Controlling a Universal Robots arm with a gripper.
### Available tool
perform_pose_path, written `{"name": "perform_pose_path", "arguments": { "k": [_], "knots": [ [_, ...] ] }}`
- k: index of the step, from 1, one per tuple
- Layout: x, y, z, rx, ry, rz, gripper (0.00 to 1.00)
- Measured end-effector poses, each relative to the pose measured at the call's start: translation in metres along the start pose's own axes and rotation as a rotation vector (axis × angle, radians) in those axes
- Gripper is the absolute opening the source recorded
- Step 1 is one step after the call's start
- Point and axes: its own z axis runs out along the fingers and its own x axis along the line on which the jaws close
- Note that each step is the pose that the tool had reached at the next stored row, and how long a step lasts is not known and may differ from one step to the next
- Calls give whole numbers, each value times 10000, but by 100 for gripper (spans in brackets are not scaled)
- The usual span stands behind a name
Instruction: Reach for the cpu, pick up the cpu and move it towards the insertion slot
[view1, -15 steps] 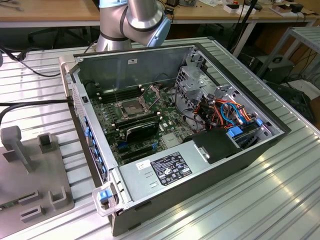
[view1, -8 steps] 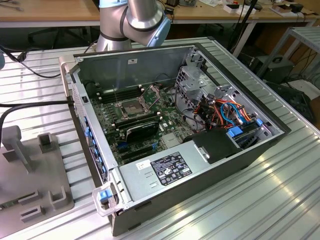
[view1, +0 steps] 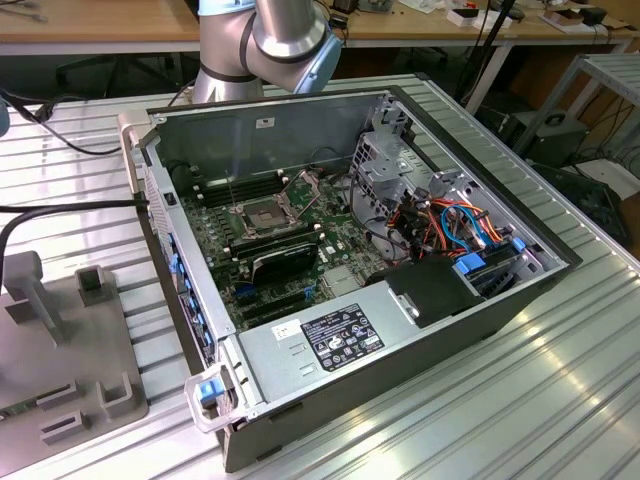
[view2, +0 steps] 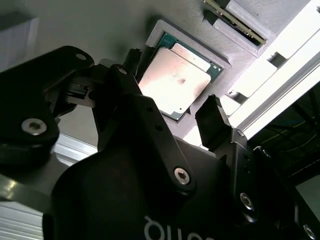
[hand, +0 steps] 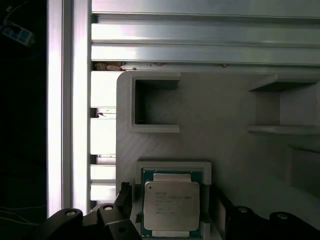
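Tool (view2: 175, 89) hangs released over the grey holder (hand: 220, 115), its two fingers (view2: 215, 120) standing apart on opposite sides of the cpu (hand: 171, 205) and, as far as I can tell, clear of it. The cpu lies flat in the holder's square recess, directly between the fingers in both wrist views. Off the holder, the insertion slot (view1: 262, 213) sits inside the computer case (view1: 420, 330).

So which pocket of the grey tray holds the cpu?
The raised-rim square pocket between the gripper's fingers; the cpu fills it, the neighbouring open-sided pocket is bare.
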Motion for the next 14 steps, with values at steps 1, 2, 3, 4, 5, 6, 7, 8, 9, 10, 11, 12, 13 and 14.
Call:
{"name": "perform_pose_path", "arguments": {
  "k": [1,2,3,4,5,6,7,8,9,10,11,12,13,14],
  "knots": [
    [-3,0,1,2,-1,11,72],
    [-4,0,0,3,0,11,72],
    [-5,0,0,3,0,11,71],
    [-5,0,0,3,0,11,71],
    [-5,0,0,3,0,11,64],
    [-6,0,1,3,-1,11,64],
    [-7,0,0,3,0,11,64],
    [-7,0,0,3,-1,11,64],
    [-7,0,0,3,-1,11,64],
    [-9,0,1,3,4,11,64],
    [-10,0,3,1,19,11,64],
    [-11,-1,5,-10,59,9,64],
    [-9,0,8,-26,101,11,64],
    [-9,0,10,-27,100,12,64]
  ]
}}
